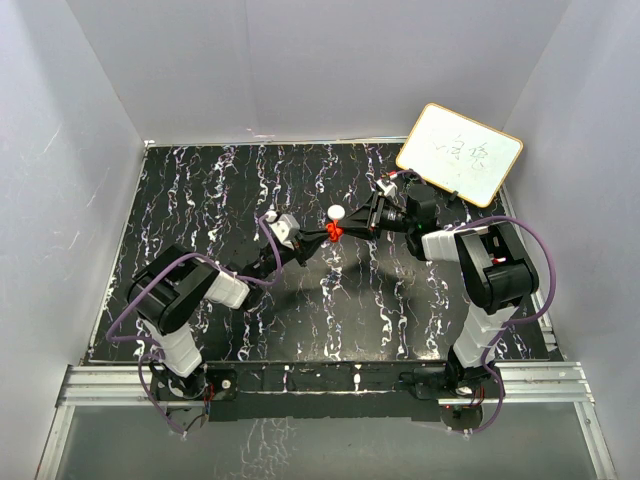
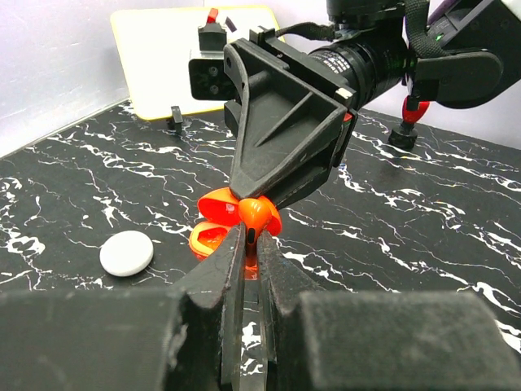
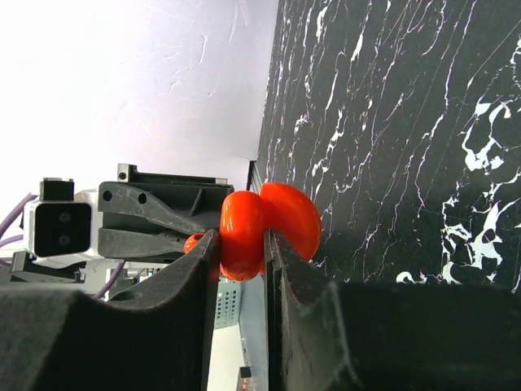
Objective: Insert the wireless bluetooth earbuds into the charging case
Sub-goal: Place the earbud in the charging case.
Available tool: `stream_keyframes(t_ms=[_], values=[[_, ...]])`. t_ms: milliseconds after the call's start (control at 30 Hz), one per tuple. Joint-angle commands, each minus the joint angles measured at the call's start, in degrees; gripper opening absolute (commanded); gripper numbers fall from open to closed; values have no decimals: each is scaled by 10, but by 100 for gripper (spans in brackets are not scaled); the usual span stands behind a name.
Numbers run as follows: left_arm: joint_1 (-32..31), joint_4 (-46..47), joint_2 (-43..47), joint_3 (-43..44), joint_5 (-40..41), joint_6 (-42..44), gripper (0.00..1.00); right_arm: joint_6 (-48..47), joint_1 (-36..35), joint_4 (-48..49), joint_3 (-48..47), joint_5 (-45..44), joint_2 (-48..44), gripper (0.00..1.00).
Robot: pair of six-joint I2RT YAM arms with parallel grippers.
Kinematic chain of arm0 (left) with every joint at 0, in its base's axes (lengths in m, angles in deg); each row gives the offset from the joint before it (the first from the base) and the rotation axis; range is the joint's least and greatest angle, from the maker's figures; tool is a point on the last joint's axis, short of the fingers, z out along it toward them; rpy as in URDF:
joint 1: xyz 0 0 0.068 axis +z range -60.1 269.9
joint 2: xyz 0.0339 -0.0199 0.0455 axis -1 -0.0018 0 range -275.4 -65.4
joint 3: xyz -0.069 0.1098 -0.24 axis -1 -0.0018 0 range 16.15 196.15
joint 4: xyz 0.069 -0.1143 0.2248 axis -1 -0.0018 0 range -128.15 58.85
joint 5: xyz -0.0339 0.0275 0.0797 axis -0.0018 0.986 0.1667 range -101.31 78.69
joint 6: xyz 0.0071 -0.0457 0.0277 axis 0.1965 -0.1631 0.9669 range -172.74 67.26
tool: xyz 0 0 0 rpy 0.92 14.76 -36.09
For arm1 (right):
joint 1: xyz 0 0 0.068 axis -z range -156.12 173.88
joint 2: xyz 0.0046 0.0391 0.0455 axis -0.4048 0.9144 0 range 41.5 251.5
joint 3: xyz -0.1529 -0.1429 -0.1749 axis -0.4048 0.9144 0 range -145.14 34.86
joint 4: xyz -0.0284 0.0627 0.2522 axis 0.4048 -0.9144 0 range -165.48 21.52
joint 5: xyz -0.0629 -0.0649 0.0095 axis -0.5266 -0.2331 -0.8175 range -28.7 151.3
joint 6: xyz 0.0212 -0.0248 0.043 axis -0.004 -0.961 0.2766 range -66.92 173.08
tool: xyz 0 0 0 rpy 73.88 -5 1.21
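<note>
Black, white-veined counter [image 1: 200, 200], white walls on three sides. Red earbud [image 2: 256, 217]: pinched between the left jaws, which are nearly closed, and set right against the open red charging case [image 2: 213, 213]. Charging case: clenched in the right jaws, mid-counter. White disc [image 2: 126, 252]: flat on the counter, near the case. Whiteboard [image 1: 460, 153]: leaning at the far right corner.
</note>
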Motion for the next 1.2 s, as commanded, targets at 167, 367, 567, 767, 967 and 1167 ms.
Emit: stream_keyframes(t_ms=[167,367,567,767,967,1167], values=[[3,88,-12,7,-6,-1,0,12,-2,50,-6,18,-24,0],[4,99,-14,9,0,5,0,12,-2,53,-2,19,-24,0],[4,101,-3,9,4,10,0,10,-2,54,4,18,-23,0],[5,84,20,4,13,26,0,13,-2,64,11,16,-19,0],[7,90,22,5,11,25,0,18,-2,75,16,14,-17,0],[8,104,8,8,10,25,0,48,-1,120,33,6,-14,0]])
